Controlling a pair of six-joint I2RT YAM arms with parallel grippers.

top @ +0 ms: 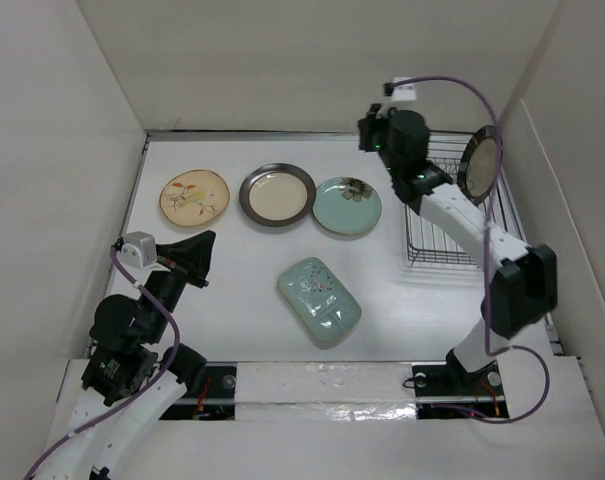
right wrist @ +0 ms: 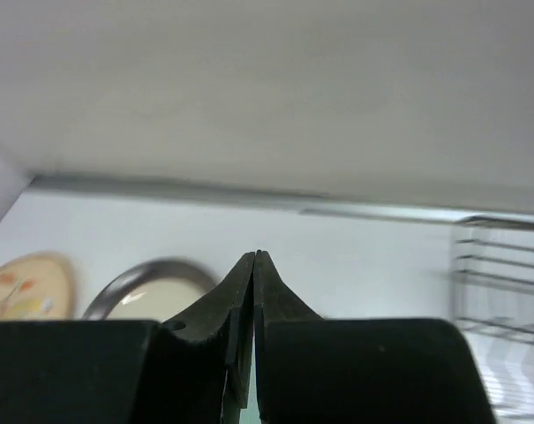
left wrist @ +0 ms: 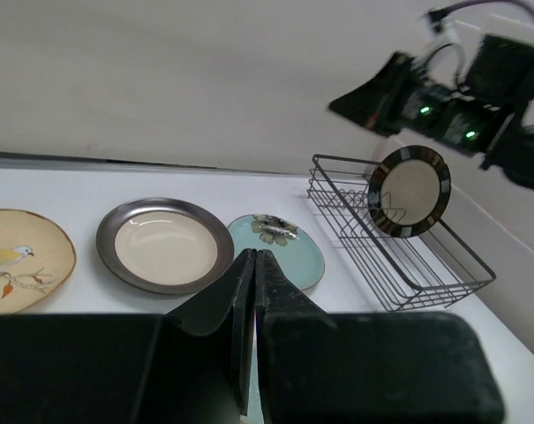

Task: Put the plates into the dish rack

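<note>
White walls boxed in the pale desk (top: 242,300), where four plates lay flat: a tan leaf-print plate (top: 194,197), a grey-rimmed cream plate (top: 277,194), a teal flowered plate (top: 347,206) and, nearer the arms, a pale-green oblong dish (top: 319,300). One plate with a dark patterned rim (top: 479,166) stood on edge at the far end of the dish rack (top: 432,242), so I judged one of five loaded and four left. The left hand (left wrist: 253,265) and the right hand (right wrist: 253,262) each had fingers pressed together on nothing. Only the overhead view showed the oblong dish. The left wrist view showed the racked plate's rim pattern clearly, while the right wrist view missed that plate altogether.
</note>
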